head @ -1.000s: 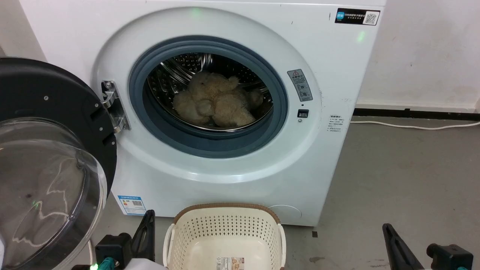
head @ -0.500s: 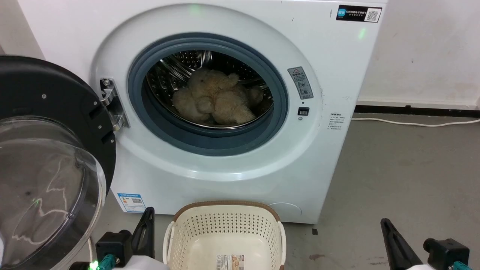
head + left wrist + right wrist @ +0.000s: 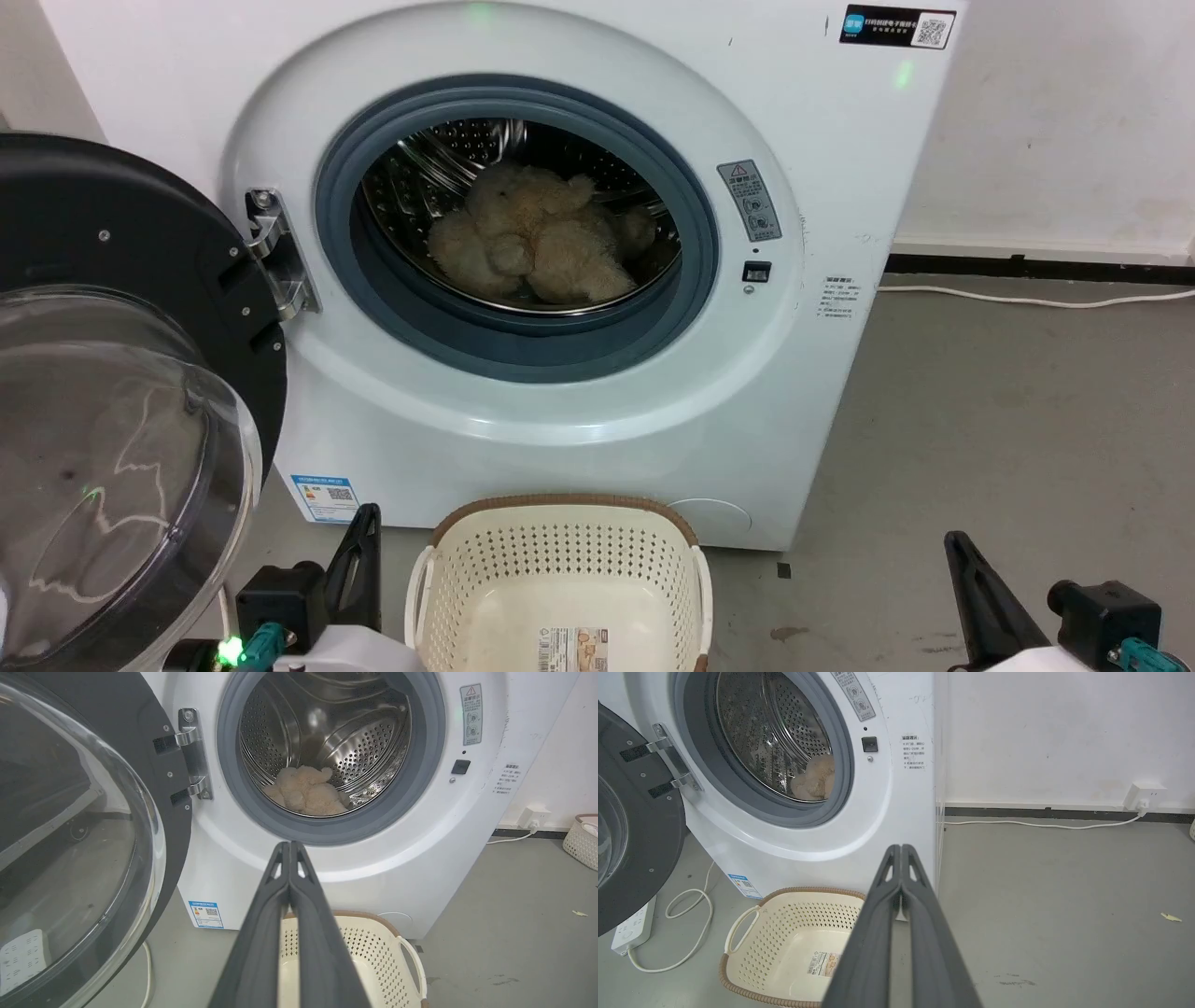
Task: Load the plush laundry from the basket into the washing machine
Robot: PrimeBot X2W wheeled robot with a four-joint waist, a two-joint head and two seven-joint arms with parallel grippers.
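The fluffy cream-beige stuffed bear [image 3: 532, 245] lies inside the shiny steel drum [image 3: 364, 751] of the big white washing machine [image 3: 822, 187]. It rests on the drum's bottom, behind the grey rubber ring [image 3: 523, 359]. The round door with the black rim and clear bubble window [image 3: 140, 439] hangs wide open on my left side.

The small cream plastic basket with holes in its sides and a brown rim [image 3: 560, 560] sits on the grey floor [image 3: 980, 420]. It is right in front of the machine, below the round opening. I can see the label [image 3: 574, 646] on its bare bottom.

My left gripper [image 3: 289, 844] is low down, just beside the basket's left side. Its two long dark fingers are pressed tight together, tip against tip. My right gripper [image 3: 901, 847] is over the floor, well to the right of the basket. Its fingers are squeezed together too.

A thin white cord [image 3: 1027, 301] runs along the floor by the wall.
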